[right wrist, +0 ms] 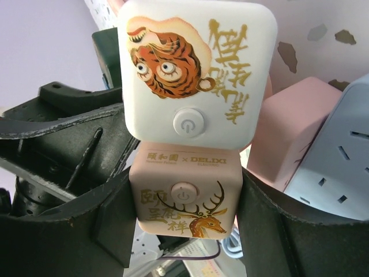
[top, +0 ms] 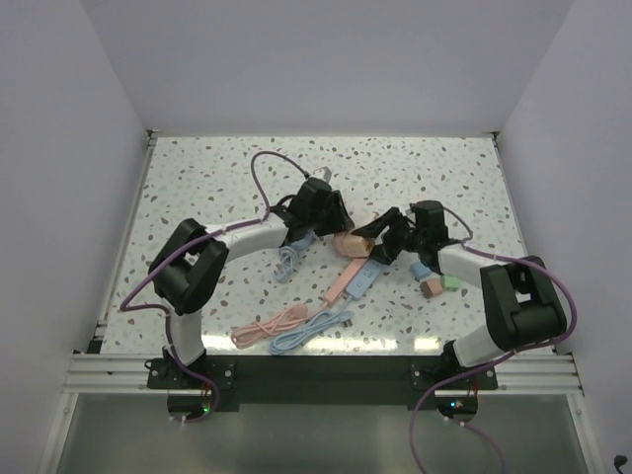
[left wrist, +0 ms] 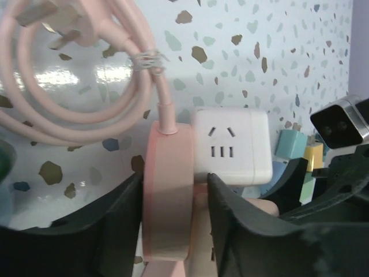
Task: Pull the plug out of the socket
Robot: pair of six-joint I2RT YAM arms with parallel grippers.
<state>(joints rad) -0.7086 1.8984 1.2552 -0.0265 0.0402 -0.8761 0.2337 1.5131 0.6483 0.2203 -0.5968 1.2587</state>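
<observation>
My left gripper (top: 332, 219) is closing above a pink power strip with a pink cable rising from its top. In the left wrist view (left wrist: 173, 182) a white cube socket (left wrist: 232, 144) sits tight against the strip's right side. My right gripper (top: 389, 240) is shut on a pink cube socket with a gold deer print (right wrist: 183, 202), seen between its fingers in the right wrist view (right wrist: 184, 199). A white cube with a tiger print (right wrist: 193, 69) sits joined on top of it. The two grippers face each other over the table's middle, with the pink cube (top: 348, 243) between them.
A pink power strip (top: 343, 281) and a pale blue one (top: 363, 278) lie just in front of the grippers. Pink (top: 269, 326) and blue (top: 311, 331) cables lie near the front edge. Small coloured cubes (top: 434, 284) sit by the right arm. A coiled pink cable (left wrist: 86, 98) lies at the front.
</observation>
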